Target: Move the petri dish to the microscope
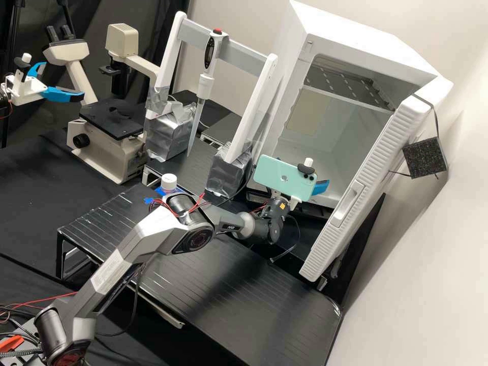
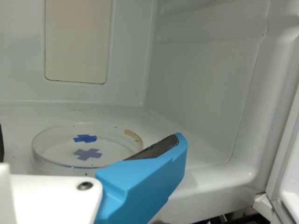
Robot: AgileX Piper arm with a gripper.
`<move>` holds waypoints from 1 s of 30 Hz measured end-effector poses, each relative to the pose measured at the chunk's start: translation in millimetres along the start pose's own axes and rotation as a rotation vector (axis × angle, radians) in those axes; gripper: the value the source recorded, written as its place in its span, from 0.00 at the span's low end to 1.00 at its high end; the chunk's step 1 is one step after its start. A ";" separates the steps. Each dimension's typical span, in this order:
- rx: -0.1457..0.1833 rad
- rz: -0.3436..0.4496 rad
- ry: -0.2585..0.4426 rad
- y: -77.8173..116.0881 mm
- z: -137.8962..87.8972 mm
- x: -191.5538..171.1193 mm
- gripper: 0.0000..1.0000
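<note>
High view: the white gripper with bright blue fingers (image 1: pixel 319 187) is at the mouth of a white, box-shaped incubator (image 1: pixel 356 35), partly hidden by a mint-green phone (image 1: pixel 282 177). The incubator's ribbed white door (image 1: pixel 381 157) stands open. Well apart from the gripper is the cream microscope with a black stage (image 1: pixel 109 119).

Wrist view: the clear, round petri dish (image 2: pixel 112 144), with blue cross marks, lies inside on the incubator's pale floor (image 2: pixel 187 154). The fingers (image 2: pixel 145 186) stand wide apart, holding nothing; one partly overlaps the dish's near rim in sight.
</note>
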 end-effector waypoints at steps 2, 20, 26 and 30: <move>-0.001 0.000 -0.002 0.4 0.0 0.2 1.00; -0.015 -0.012 -0.012 0.2 0.4 0.7 0.00; -0.027 -0.015 -0.012 2.7 1.2 0.4 0.00; -0.036 -0.019 -0.027 5.2 2.4 0.8 0.00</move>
